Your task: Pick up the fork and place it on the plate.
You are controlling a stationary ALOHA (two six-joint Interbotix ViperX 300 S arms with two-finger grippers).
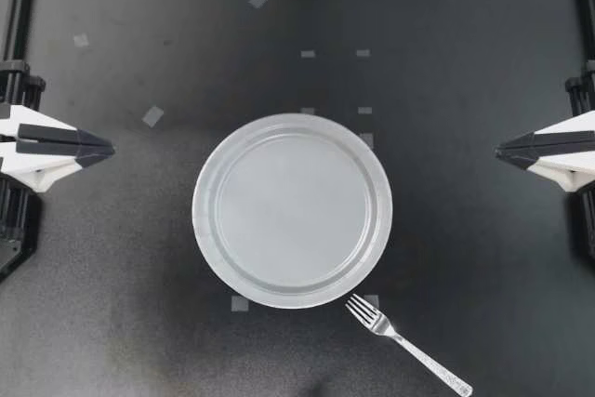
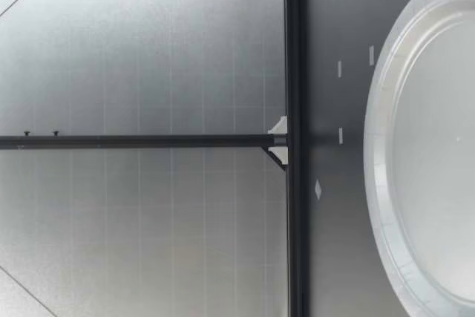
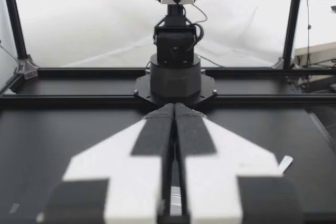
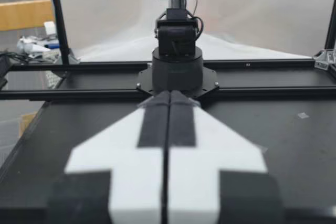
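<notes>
Left tool [image 1: 110,149]: clenched, fingers pressed together, nothing held, parked at its own edge of the tabletop [image 1: 465,62]. Right tool [image 1: 499,151]: likewise clenched and empty at the opposite edge. Clear plate [image 1: 291,124] lies mid-tabletop, bare. Fork [image 1: 406,345] lies flat on the tabletop just beside the plate's rim, on my right arm's side, tines toward the plate, handle angled away. Both tools are well apart from the fork.

Tape scraps [image 1: 152,116] on dark table [image 1: 465,183]
</notes>
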